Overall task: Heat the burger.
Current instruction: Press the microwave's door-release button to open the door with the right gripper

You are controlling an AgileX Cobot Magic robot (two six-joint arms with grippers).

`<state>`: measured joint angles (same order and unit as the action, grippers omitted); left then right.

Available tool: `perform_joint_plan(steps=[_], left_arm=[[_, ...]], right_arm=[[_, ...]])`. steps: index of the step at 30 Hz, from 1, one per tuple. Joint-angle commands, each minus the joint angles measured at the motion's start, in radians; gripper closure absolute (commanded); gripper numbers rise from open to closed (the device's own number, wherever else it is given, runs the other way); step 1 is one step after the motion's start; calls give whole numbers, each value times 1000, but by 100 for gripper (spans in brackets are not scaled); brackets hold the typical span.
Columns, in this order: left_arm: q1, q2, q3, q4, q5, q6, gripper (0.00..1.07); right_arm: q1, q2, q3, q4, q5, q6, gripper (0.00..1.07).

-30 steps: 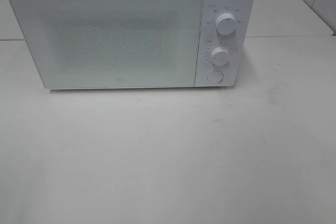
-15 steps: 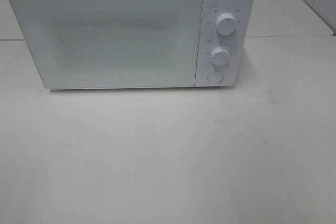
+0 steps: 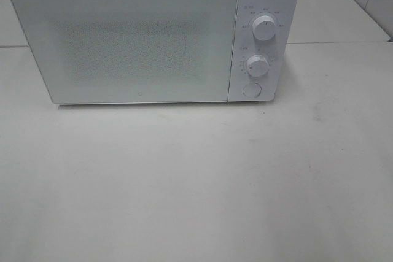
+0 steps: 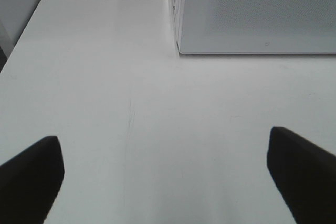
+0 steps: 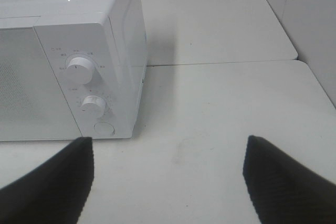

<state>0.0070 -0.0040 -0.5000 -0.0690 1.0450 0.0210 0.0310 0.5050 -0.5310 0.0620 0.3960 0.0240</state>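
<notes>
From high up, a white microwave stands on the white table. Its shut door hides the inside, so I cannot tell where the burger is.

The left wrist view shows the left gripper over the bare table, fingers wide apart, holding nothing.

In the right wrist view the right gripper is also apart and empty, and it faces the two knobs.

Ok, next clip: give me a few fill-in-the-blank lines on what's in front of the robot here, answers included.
1. The door of the microwave is ____.
2. Its panel has ____ round knobs above one button.
3. The left tool and the right tool are both open and hold ____.
Missing words: closed; two; nothing.
</notes>
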Motion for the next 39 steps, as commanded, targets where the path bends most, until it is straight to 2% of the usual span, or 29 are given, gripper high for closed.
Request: perform_joint_plan(steps=[1, 13, 15, 16, 18, 21, 23, 27, 29, 31, 34, 35, 37, 38, 39], left_arm=[[0, -22, 3, -5, -8, -1, 1], [0, -22, 3, -5, -8, -1, 1], [0, -22, 3, -5, -8, -1, 1], [0, -22, 3, -5, -8, -1, 1], [0, -22, 3, -5, -8, -1, 1], [0, -22, 3, -5, -8, -1, 1], [0, -22, 3, -5, -8, -1, 1], [0, -22, 3, -5, -8, -1, 1], [0, -22, 3, -5, -8, -1, 1], [0, -22, 3, -5, -8, -1, 1], [0, -22, 3, -5, -8, -1, 1], [0, -22, 3, -5, -8, -1, 1], [0, -22, 3, -5, -8, -1, 1], [0, -22, 3, -5, -8, -1, 1], [0, -22, 3, -5, -8, -1, 1]], right_arm=[[-7, 74, -10, 0, -99, 4, 31], [-7, 297, 20, -62, -418, 4, 31], [-7, 326, 76, -71, -553, 4, 31], [-7, 326, 76, -71, -553, 4, 31], [-7, 349, 168, -70, -751, 4, 31], [-6, 354, 194, -62, -787, 4, 31], [-5, 357, 262, -23, -894, 4, 31], [-5, 376, 315, 45, -984, 4, 31], [-5, 433, 365, 81, -1092, 15, 31], [-5, 456, 373, 80, -1110, 29, 31], [37, 534, 388, 80, -1161, 46, 31], [94, 599, 398, 81, -1214, 24, 31], [121, 626, 403, 84, -1242, 5, 31], [183, 687, 409, 115, -1303, -41, 31], [183, 687, 409, 115, -1303, -41, 31]])
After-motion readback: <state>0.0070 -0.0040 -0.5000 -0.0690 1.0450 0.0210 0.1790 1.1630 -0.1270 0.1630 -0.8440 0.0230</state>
